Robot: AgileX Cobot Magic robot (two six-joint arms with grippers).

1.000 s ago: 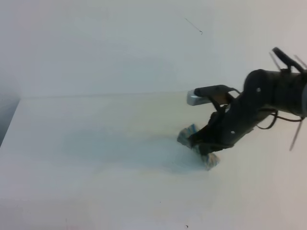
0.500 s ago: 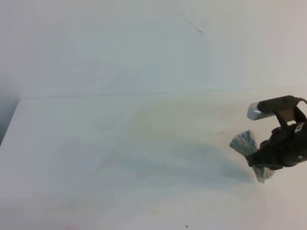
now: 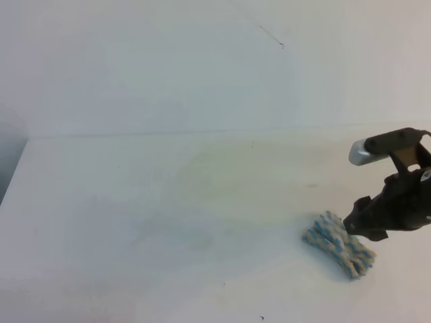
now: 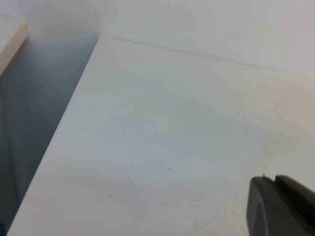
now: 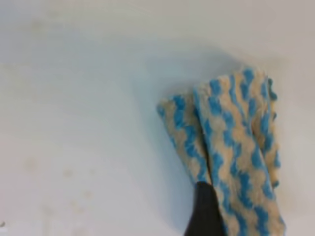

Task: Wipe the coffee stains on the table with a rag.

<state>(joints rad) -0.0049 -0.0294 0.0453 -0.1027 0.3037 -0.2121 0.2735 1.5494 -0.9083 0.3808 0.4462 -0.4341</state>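
White table (image 3: 135, 202) fills the frame beneath a pale wall (image 3: 168, 67). At lower right the rag (image 3: 337, 244) lies bunched on it; the right gripper (image 3: 355, 227) hangs just above, holding nothing, its finger spread unclear.

A second ago I had the rag (image 3: 338, 244) pinched in my right gripper (image 3: 358, 227) near the middle of the table (image 3: 135, 202), pressing it down. I dragged it off to the right, lifting it clear of the surface on the way (half a second ago it hung bunched from my fingers). Then I let go: the rag dropped and lay bunched up on the table, with my gripper just above its right end and no longer clamped on it.
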